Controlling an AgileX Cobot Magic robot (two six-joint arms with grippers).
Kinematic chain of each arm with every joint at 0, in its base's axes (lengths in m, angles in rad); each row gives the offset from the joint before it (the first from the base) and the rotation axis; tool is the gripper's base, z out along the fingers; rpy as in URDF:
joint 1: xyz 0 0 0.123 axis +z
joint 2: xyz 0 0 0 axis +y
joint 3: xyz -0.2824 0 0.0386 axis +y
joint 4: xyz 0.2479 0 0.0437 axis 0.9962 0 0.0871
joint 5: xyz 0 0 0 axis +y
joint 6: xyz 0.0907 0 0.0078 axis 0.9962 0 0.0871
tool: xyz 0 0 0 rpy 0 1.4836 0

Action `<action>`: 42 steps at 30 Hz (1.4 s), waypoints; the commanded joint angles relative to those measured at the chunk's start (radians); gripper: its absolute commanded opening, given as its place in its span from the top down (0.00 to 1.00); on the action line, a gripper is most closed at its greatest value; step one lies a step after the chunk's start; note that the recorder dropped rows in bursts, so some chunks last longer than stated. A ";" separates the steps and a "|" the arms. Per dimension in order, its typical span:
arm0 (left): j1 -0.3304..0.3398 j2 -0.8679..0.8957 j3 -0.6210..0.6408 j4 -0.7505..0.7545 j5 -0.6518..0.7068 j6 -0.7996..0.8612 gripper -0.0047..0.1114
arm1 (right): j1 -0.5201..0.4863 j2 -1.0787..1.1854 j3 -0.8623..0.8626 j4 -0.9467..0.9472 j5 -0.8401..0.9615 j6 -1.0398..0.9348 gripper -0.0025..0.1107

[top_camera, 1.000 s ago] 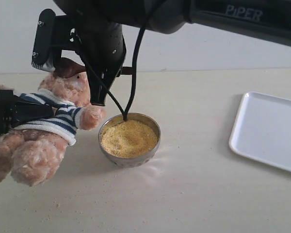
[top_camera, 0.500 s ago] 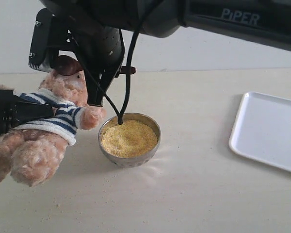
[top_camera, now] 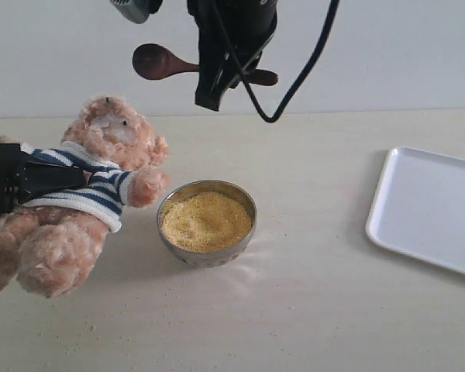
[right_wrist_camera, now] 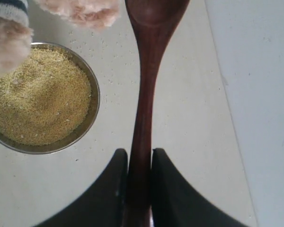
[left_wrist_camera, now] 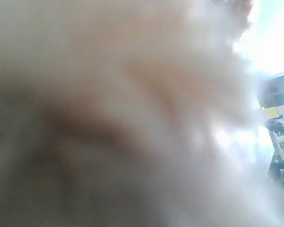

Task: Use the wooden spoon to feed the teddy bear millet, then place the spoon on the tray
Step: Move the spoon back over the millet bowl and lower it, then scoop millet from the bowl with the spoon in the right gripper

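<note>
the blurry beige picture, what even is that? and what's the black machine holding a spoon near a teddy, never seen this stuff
This is a two-armed robot; each arm ends in jaws and carries a camera at its wrist. The wide picture comes from a separate camera watching the pale tabletop. The blurry one is the left wrist camera, so close to the fluffy light-brown teddy bear in a striped shirt that only fur shows; the left jaws grip the bear's body. The third looks along the right jaws, clamped on the handle of a dark reddish-brown wooden spoon held in the air. On the table sit a small round metal bowl of yellow millet and a flat white rectangular tray.
</note>
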 commanded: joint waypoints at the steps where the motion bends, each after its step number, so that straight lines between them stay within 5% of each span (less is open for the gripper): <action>1: 0.002 -0.003 0.007 -0.004 0.034 -0.001 0.92 | -0.020 -0.015 0.060 0.031 0.008 -0.023 0.98; 12: 0.002 -0.003 0.007 0.004 0.034 -0.001 0.92 | -0.014 -0.028 0.328 0.027 0.008 -0.076 0.98; 42: 0.002 -0.003 0.007 0.004 0.011 -0.001 0.92 | -0.014 0.163 0.334 -0.017 -0.079 -0.014 0.98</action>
